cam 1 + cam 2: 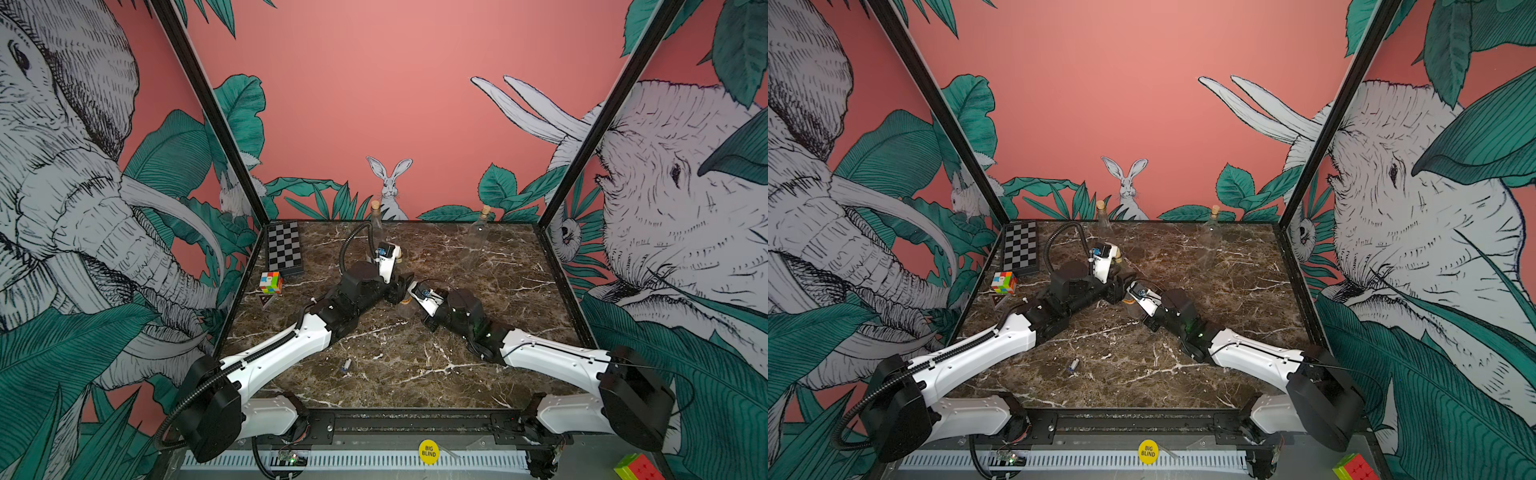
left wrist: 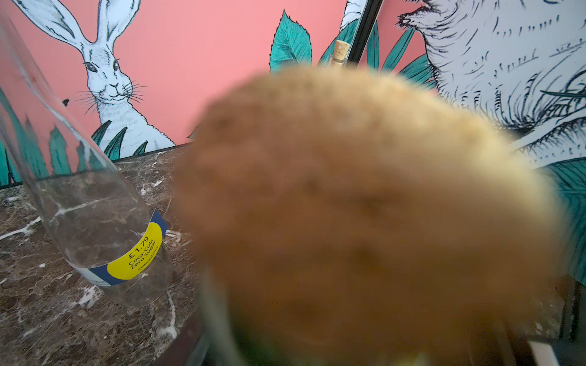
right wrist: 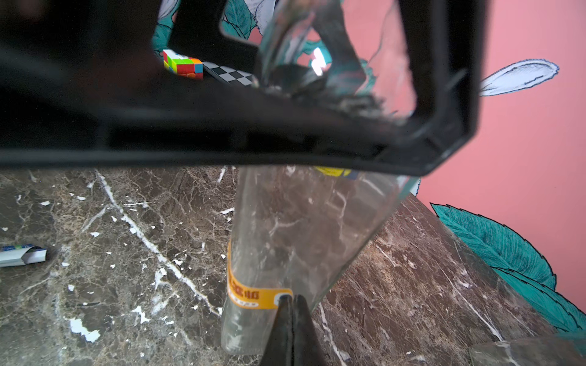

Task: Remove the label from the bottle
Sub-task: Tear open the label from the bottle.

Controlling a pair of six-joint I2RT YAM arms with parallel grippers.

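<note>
Top views are both showing my left claw (image 1: 402,286) grasping the clear bottle (image 1: 405,309), which is up in the air over mid-table (image 1: 457,353). Left wrist view is filling with a blurred cork (image 2: 364,206). Right wrist view is showing my right claw (image 3: 290,304) clenching on the orange label (image 3: 250,294) low on the bottle.

Yellow bottle label (image 2: 134,253) "£1.79 Coca Cola Zero Sugar", yellow disc (image 1: 428,451) "BIG BLIND"

Chessboard (image 1: 284,248) lies at the tabletop's (image 1: 415,353) far left corner, scrambled cube (image 1: 271,282) just in front; yellow Big Blind disc (image 1: 428,451) sits beyond the near edge.
</note>
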